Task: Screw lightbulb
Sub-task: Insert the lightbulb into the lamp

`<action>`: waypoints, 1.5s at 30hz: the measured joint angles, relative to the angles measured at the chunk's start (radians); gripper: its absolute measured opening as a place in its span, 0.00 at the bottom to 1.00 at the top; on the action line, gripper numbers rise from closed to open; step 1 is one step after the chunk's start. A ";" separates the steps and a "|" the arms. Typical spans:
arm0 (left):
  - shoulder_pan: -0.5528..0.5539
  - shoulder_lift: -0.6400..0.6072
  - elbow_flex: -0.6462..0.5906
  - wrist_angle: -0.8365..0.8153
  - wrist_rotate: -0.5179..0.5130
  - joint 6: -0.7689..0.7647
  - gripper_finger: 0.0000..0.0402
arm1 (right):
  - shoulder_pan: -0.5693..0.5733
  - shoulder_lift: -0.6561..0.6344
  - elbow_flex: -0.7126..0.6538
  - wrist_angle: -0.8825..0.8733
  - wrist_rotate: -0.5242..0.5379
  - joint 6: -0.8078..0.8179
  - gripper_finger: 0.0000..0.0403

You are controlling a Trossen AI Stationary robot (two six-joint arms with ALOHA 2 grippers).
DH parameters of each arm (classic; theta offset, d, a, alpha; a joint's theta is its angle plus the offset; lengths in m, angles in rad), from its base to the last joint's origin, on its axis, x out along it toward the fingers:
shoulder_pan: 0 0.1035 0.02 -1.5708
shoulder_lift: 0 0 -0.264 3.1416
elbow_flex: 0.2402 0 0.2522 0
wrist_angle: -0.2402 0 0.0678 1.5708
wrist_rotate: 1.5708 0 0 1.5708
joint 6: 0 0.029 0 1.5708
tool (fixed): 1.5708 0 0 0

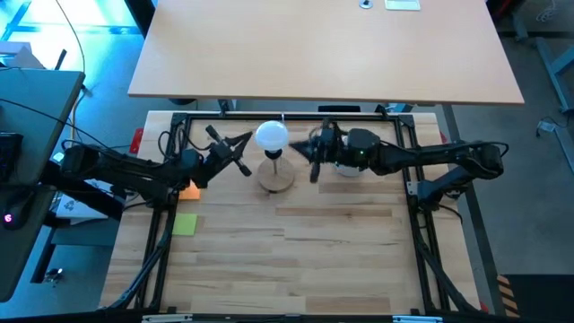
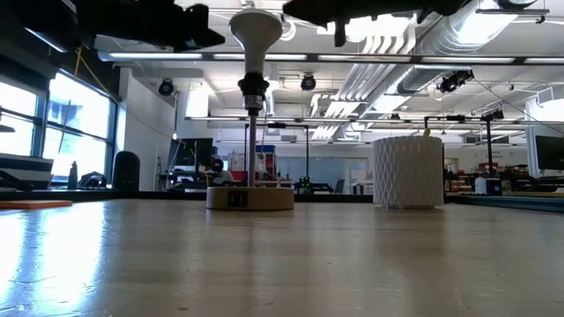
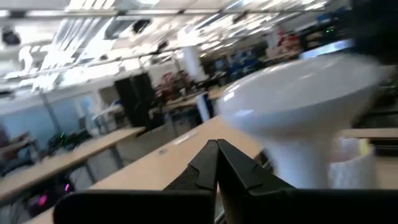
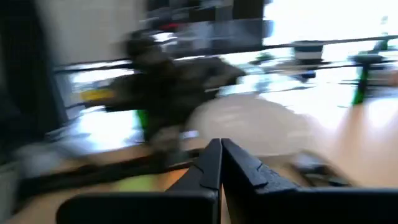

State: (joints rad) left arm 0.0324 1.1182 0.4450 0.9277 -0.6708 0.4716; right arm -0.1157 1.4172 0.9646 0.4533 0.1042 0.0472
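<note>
The white lightbulb [image 1: 272, 136] sits globe-up with its neck in the black socket [image 2: 253, 88] of a thin post on the round wooden base [image 1: 276, 176]. It also shows in the low view [image 2: 256, 31] and the left wrist view [image 3: 298, 106]. My left gripper [image 1: 244, 145] is shut and hangs just left of the globe at its height, apart from it. My right gripper [image 1: 312, 154] is shut and hangs just right of the globe, also apart from it. Both wrist views show the fingertips closed together with nothing between them: left [image 3: 217, 148], right [image 4: 219, 147].
A white perforated cup [image 2: 407, 172] stands right of the base, under my right arm [image 1: 359, 148]. An orange block [image 1: 189, 188] and a green note [image 1: 185, 224] lie on the table's left side. Black frame rails [image 1: 160, 242] run along the table's edges.
</note>
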 joint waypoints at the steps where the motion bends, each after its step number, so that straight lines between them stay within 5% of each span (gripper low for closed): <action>1: -0.018 -0.005 0.000 0.011 0.001 0.018 0.00 | -0.008 0.000 0.001 0.000 0.058 0.004 0.00; 5: -0.088 -0.019 0.000 0.070 0.004 0.044 0.00 | -0.055 0.000 0.001 -0.033 0.110 0.025 0.00; 9: -0.100 -0.017 0.000 0.086 0.085 -0.027 0.00 | -0.085 0.001 0.001 -0.044 0.031 0.049 0.00; 12: -0.070 0.001 0.000 0.092 0.101 -0.042 0.00 | -0.083 0.001 0.001 -0.016 -0.053 0.055 0.00; 25: 0.094 0.027 0.000 0.075 0.057 -0.114 0.00 | 0.053 0.074 0.091 -0.072 -0.100 -0.042 0.00; 28: 0.056 0.009 0.000 0.076 0.057 -0.071 0.00 | 0.080 0.034 0.101 -0.146 -0.049 -0.076 0.00; 33: -0.046 -0.012 0.000 0.074 0.058 0.015 0.00 | 0.078 -0.001 0.103 -0.198 0.236 -0.073 0.00; 35: -0.077 -0.012 0.000 0.073 0.063 0.037 0.00 | 0.048 0.002 0.103 -0.207 0.265 -0.053 0.00; 45: -0.022 -0.009 0.000 0.051 0.071 0.028 0.00 | -0.019 0.060 0.100 -0.141 -0.029 0.036 0.00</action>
State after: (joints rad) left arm 0.0106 1.1095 0.4450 0.9783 -0.6002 0.4999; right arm -0.1343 1.4774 1.0649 0.3121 0.0753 0.0827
